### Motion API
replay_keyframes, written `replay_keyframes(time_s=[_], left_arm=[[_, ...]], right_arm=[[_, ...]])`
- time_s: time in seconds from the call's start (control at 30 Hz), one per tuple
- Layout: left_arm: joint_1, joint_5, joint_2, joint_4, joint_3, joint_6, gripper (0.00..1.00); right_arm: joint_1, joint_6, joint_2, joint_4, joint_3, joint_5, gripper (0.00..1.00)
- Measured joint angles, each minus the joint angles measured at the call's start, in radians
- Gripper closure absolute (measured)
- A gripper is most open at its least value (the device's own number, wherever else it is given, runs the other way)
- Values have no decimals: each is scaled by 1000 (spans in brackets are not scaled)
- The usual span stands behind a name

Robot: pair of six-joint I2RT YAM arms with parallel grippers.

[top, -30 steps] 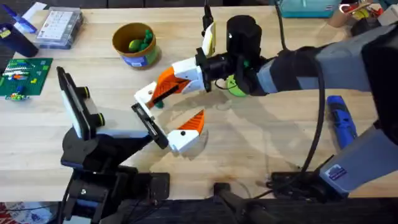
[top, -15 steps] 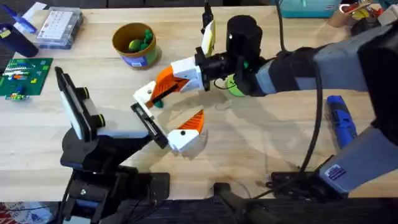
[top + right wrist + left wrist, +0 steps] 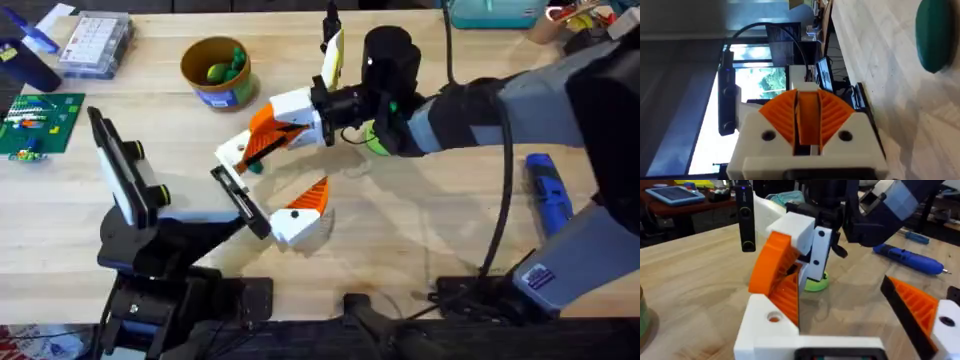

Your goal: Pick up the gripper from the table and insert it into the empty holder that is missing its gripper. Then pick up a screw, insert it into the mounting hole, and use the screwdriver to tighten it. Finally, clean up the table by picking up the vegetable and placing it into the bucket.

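Comparing with a second ago, you see little change: the right gripper [image 3: 240,152] stays closed, holding an orange-and-white gripper part, hovering beside the holder [image 3: 238,198]; the gripper [image 3: 303,208] sits mounted there; the left gripper's own grasp cannot be told.

On the table stand one bucket [image 3: 218,72] near the far edge with two green vegetables inside, and one blue screwdriver [image 3: 549,193] near the right edge. One clear parts box [image 3: 95,43] and one green board [image 3: 38,124] sit at the far left corner.
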Motion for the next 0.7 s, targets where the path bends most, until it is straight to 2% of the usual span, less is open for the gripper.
replay_keyframes(time_s=[0.17,0.37,0.7], left_arm=[[0,3,0,-1,0,-7,14],[0,5,0,-1,0,-11,13],[0,13,0,-3,0,-32,14]], right_arm=[[0,8,0,6,0,-1,705],[0,17,0,10,1,-2,663],[-6,26,0,18,5,-19,484]])
